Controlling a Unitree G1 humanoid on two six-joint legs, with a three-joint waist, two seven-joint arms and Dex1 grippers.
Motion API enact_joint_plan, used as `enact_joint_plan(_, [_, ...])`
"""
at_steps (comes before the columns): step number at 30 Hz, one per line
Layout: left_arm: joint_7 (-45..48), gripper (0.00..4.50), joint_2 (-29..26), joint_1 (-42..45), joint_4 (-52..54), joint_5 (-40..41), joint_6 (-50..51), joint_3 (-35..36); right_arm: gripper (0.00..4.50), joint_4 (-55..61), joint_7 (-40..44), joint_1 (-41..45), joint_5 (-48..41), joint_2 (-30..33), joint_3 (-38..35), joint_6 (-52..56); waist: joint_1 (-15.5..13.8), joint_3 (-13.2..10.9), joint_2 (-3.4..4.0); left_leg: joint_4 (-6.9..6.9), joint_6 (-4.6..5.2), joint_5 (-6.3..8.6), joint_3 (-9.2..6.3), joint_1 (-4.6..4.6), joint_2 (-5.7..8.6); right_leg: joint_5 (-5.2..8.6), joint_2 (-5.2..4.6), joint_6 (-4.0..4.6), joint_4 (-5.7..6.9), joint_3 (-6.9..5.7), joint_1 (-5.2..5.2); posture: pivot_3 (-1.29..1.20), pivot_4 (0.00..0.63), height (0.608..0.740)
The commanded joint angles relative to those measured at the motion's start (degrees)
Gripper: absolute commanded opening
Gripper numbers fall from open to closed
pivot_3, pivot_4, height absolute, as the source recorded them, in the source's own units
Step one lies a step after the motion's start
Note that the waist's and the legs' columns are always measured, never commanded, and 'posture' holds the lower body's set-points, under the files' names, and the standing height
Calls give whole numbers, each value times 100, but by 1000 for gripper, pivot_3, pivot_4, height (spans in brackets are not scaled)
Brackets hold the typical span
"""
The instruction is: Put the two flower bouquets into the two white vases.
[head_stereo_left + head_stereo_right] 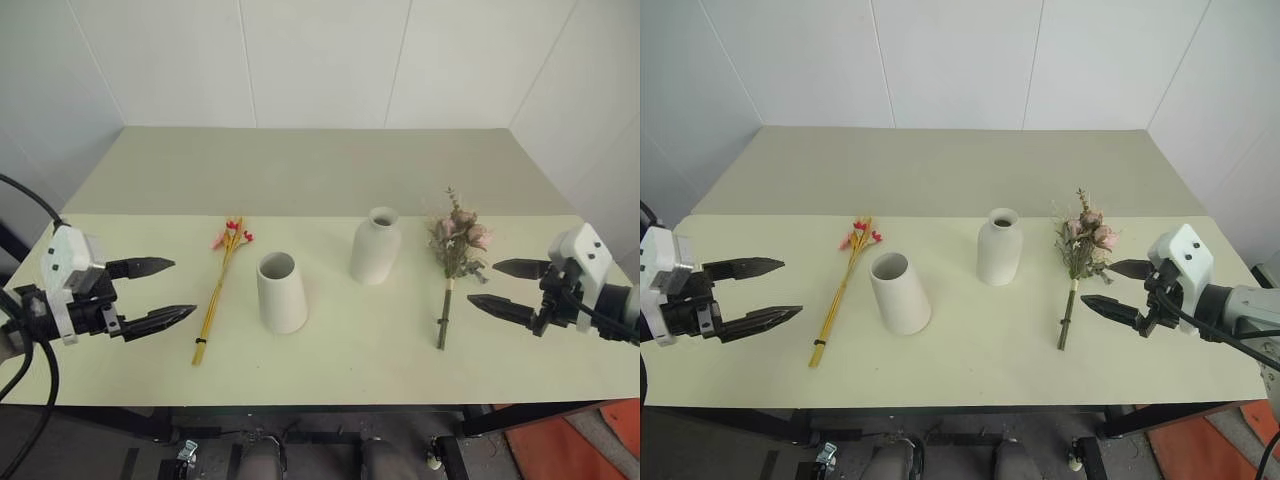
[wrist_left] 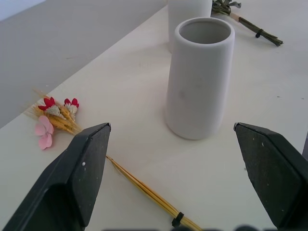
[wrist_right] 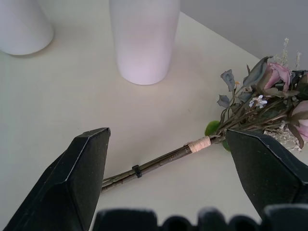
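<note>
Bouquets: two, flat on table (image 1: 330,380) — yellow bundle (image 1: 219,290) left of cone vase (image 1: 280,291), rose bunch (image 1: 455,258) right of bottle vase (image 1: 376,245). Vases: two, upright, mid-table. Left gripper (image 1: 163,292), right gripper (image 1: 506,288): jaws spread, empty.

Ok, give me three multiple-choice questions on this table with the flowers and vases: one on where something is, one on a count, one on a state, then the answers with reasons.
1. Which bouquet lies nearest the right gripper?
A. the yellow-stalk bundle
B. the pink rose bunch
C. neither; both stand in vases

2. How many white vases stand on the table?
A. one
B. two
C. three

3. What state are the bouquets in?
A. both lying flat on the table
B. both in vases
C. one held by a gripper

Answers:
1 B, the pink rose bunch lies beside that gripper.
2 B, a cone vase and a bottle vase.
3 A, the yellow-stalk bundle and roses lie flat; both grippers, including the left gripper, are open and empty.
</note>
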State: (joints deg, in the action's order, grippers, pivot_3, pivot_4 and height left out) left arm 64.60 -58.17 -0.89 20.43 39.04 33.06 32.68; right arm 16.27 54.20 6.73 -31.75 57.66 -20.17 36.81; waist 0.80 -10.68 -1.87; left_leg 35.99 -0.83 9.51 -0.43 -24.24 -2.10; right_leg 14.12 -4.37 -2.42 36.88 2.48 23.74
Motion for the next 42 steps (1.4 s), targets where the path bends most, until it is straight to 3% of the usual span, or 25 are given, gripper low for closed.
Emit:
enact_joint_plan(1, [-10, 4477, -61, 105, 82, 134, 12, 91, 4500, 94, -135, 191, -104, -16, -30, 190, 7, 0, 0, 0, 0, 0, 0, 1, 0, 0, 0, 0, 1, 0, 0, 0, 150, 740])
enact_joint_plan(9, [-13, 4477, -61, 124, 105, 205, 53, 120, 4500, 106, -308, 288, -91, 58, 93, 505, 6, 0, 0, 1, 0, 0, 0, 0, 0, 0, 1, 0, 2, 1, 1, 0, 150, 740])
enact_joint_plan(15, [-92, 4477, -12, 407, 160, 473, 94, 99, 4500, -215, -1234, 1473, -299, 15, 722, 2711, 41, 0, 0, 3, 0, 0, 3, 2, -2, -3, 2, 5, 10, 5, 7, 0, 150, 740])
enact_joint_plan(21, [-88, 4477, -56, 822, 189, 758, 123, 2, 4500, -1375, -2144, 3100, -94, -731, 1216, 4786, 44, 1, -2, 2, 1, -1, 5, -17, -2, -28, 6, 46, 14, 11, 29, 0, 150, 740])
enact_joint_plan(36, [175, 4477, -165, 1449, -37, 828, 51, -362, 4500, -4068, -3021, 4569, 1167, -1826, 2160, 4650, 97, 6, -8, 8, 2, -1, 5, -35, 0, -34, 9, 43, 15, 10, 41, 0, 150, 740])
enact_joint_plan(39, [160, 4500, -143, 1455, -18, 824, 35, -399, 3912, -4392, -2907, 4758, 1309, -1902, 2355, 4404, 154, 20, -31, 8, 2, -1, 5, -33, -2, -34, 10, 43, 15, 10, 38, 0, 150, 740])
enact_joint_plan(42, [127, 4500, -118, 1390, 42, 847, 35, -357, 2960, -4429, -2718, 4888, 1355, -1925, 2498, 4276, 167, 26, -41, 9, 2, -1, 4, -33, -1, -35, 10, 42, 15, 10, 37, 0, 150, 740])
